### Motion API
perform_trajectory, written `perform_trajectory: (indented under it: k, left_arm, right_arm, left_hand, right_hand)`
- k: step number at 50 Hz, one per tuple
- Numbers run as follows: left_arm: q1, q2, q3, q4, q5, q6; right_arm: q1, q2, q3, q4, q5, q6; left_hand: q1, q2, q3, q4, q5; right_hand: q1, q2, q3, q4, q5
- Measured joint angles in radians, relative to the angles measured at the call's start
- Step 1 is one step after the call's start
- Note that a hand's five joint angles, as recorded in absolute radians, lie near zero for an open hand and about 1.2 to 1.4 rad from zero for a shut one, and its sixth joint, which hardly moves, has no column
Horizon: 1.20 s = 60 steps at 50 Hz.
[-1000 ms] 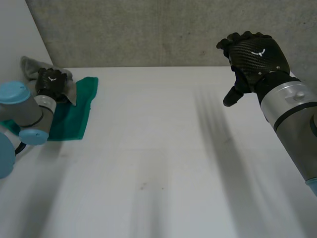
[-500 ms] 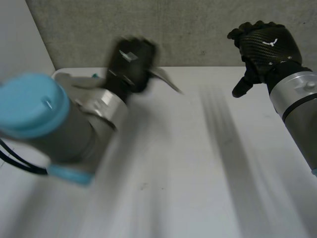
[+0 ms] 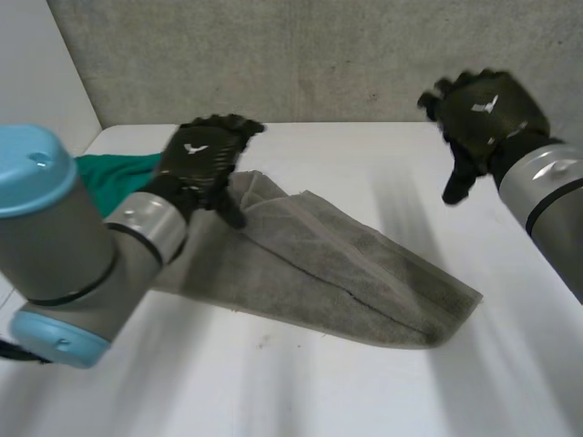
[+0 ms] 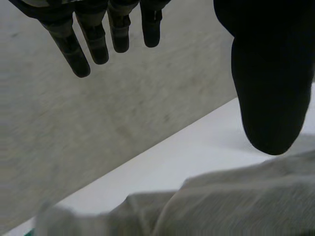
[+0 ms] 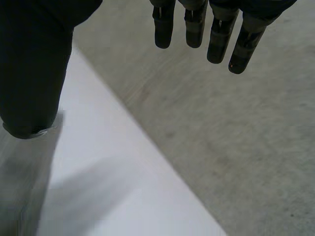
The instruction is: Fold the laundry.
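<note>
White table [image 3: 301, 391] surface lies bare at 6 o'clock, nearest to the robot, and this gives good open room for folding. A little farther, the grey towel [image 3: 346, 273] is spread loosely across the middle, as a long band from about 10 o'clock to 4 o'clock. It is not flat: a ridge runs along its length, and the end at 4 o'clock looks doubled over. That end is well short of the table's right edge.

The left arm [image 3: 64, 255] reaches in at 9 o'clock, and the left hand [image 3: 202, 157] is over the towel's 10 o'clock end. In the left wrist view its fingers [image 4: 81, 54] are straight and apart from the thumb, with the towel under the palm and nothing clamped. Beyond it a green cloth [image 3: 114, 170] lies at 10 o'clock, partly hidden by the arm.

The right hand [image 3: 483, 109] hangs raised at 2 o'clock, well apart from the towel, with straight fingers [image 5: 216, 34] parted from the thumb and holding nothing. Farthest away is the concrete wall [image 3: 319, 55], just behind the 12 o'clock edge.

In my judgement the task is only at its beginning. The towel has no neat fold yet and must first be smoothed, and the green cloth is waiting. The 9 o'clock side is crowded, so 6 o'clock is the freer place.
</note>
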Motion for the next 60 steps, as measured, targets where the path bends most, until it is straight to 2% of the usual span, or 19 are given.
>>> perform_trajectory:
  k: [4,5,6,8,10,14,16,18,27,30,33,34,35,36,37,39,40,51,60]
  left_arm:
    - [0.092,0.034,-0.076,-0.007,0.006,0.075]
    - [0.092,0.034,-0.076,-0.007,0.006,0.075]
    - [0.126,0.036,-0.105,-0.006,0.009,0.127]
    - [0.143,0.036,-0.121,-0.005,0.01,0.161]
    - [0.181,0.022,-0.155,-0.003,0.013,0.254]
    - [0.236,-0.036,-0.188,0.0,0.015,0.387]
    - [0.236,-0.036,-0.188,0.0,0.015,0.387]
    - [0.274,-0.097,-0.191,0.002,0.024,0.45]
    - [0.321,-0.185,-0.154,0.003,0.089,0.46]
    - [0.329,-0.224,-0.134,0.003,0.117,0.456]
    - [0.331,-0.243,-0.124,0.003,0.126,0.454]
    - [0.331,-0.245,-0.123,0.003,0.127,0.454]
    - [0.33,-0.248,-0.121,0.004,0.128,0.454]
    - [0.33,-0.249,-0.12,0.004,0.128,0.453]
    - [0.329,-0.25,-0.12,0.004,0.128,0.453]
    - [0.327,-0.25,-0.12,0.005,0.128,0.453]
    - [0.324,-0.249,-0.12,0.005,0.128,0.452]
    - [0.32,-0.246,-0.122,0.009,0.132,0.453]
    - [0.325,-0.267,-0.111,0.009,0.136,0.455]
  right_arm:
    - [0.002,0.046,-0.002,0.103,-0.015,-0.127]
    - [0.002,0.046,-0.002,0.103,-0.015,-0.127]
    - [0.0,0.075,0.01,0.156,-0.021,-0.188]
    - [-0.001,0.079,0.014,0.165,-0.022,-0.197]
    - [-0.007,0.103,0.054,0.194,-0.031,-0.233]
    - [-0.024,0.144,0.149,0.16,-0.073,-0.237]
    - [-0.024,0.144,0.149,0.16,-0.073,-0.237]
    - [-0.057,0.187,0.253,0.061,-0.14,-0.191]
    - [-0.086,0.263,0.341,-0.092,-0.196,-0.049]
    - [-0.086,0.293,0.346,-0.142,-0.198,-0.005]
    - [-0.084,0.306,0.343,-0.172,-0.194,0.004]
    - [-0.084,0.309,0.341,-0.178,-0.192,0.004]
    - [-0.084,0.311,0.339,-0.185,-0.189,0.005]
    - [-0.084,0.312,0.337,-0.188,-0.188,0.005]
    - [-0.084,0.312,0.336,-0.19,-0.187,0.005]
    - [-0.086,0.312,0.333,-0.196,-0.184,0.006]
    - [-0.089,0.309,0.33,-0.201,-0.182,0.009]
    - [-0.128,0.193,0.34,-0.212,-0.176,0.037]
    - [-0.135,0.167,0.345,-0.213,-0.177,0.038]
  left_hand:
    - [0.026,0.018,0.008,0.015,0.005]
    - [0.026,0.018,0.008,0.015,0.005]
    - [0.038,0.027,0.015,0.024,0.005]
    - [0.039,0.028,0.017,0.026,0.005]
    - [0.039,0.031,0.017,0.026,0.005]
    - [0.105,0.09,0.079,0.091,0.075]
    - [0.105,0.09,0.079,0.091,0.075]
    - [0.145,0.13,0.12,0.133,0.117]
    - [0.209,0.197,0.189,0.199,0.184]
    - [0.253,0.243,0.236,0.243,0.228]
    - [0.314,0.294,0.287,0.298,0.28]
    - [0.333,0.316,0.306,0.317,0.298]
    - [0.386,0.366,0.358,0.369,0.348]
    - [0.391,0.373,0.362,0.374,0.353]
    - [0.391,0.373,0.362,0.374,0.353]
    - [0.391,0.373,0.362,0.374,0.353]
    - [0.414,0.4,0.39,0.402,0.379]
    - [0.414,0.4,0.392,0.402,0.381]
    - [0.414,0.404,0.394,0.407,0.383]
  right_hand:
    - [0.0,0.0,0.0,0.0,0.0]
    - [0.0,0.0,0.0,0.0,0.0]
    - [0.0,0.0,0.0,0.0,0.0]
    - [0.0,0.0,0.0,0.0,0.0]
    - [0.0,0.0,0.0,0.0,0.0]
    - [0.0,0.0,0.0,0.0,0.0]
    - [0.0,0.0,0.0,0.0,0.0]
    - [0.0,0.0,0.0,0.0,0.0]
    - [0.027,0.042,0.048,0.027,0.032]
    - [0.162,0.195,0.207,0.18,0.161]
    - [0.422,0.517,0.5,0.478,0.449]
    - [0.422,0.517,0.5,0.478,0.449]
    - [0.643,0.765,0.761,0.741,0.703]
    - [0.643,0.765,0.761,0.741,0.703]
    - [0.734,0.892,0.888,0.86,0.825]
    - [0.734,0.892,0.888,0.86,0.825]
    - [0.775,0.954,0.967,0.95,0.912]
    - [0.775,0.954,0.968,0.953,0.914]
    - [0.775,0.954,0.968,0.953,0.918]
